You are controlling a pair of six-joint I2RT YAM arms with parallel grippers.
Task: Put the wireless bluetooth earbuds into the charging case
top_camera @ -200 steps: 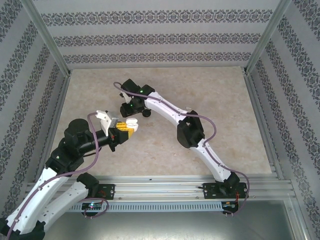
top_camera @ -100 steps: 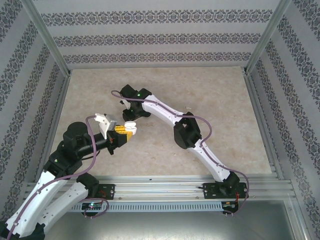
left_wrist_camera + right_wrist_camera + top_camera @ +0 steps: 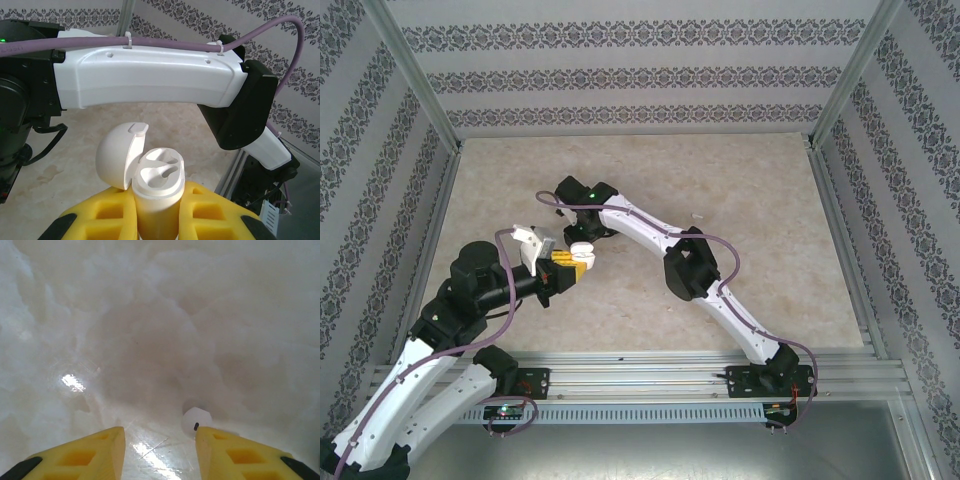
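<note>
Two-fingered left claw [image 3: 157, 217] clamps glossy rounded charging case [image 3: 159, 176]; right claw [image 3: 160, 450] gapes by pale earbud [image 3: 196, 419].

The left arm [image 3: 420, 370] rises from the near left corner of the surface [image 3: 760, 200] and reaches toward its middle, forearm roughly level. The left end effector [image 3: 572, 262], two yellow plastic fingers [image 3: 107, 212], is clamped from both sides on a small glossy white plastic charging case [image 3: 156, 212], holding it upright. The right arm [image 3: 640, 228] climbs from the near right edge, bends at its black elbow and stretches left toward the middle. Its wrist tips downward, so the right end effector [image 3: 159, 432] points at the surface, its yellow fingers standing apart with a clear gap between them.
</note>
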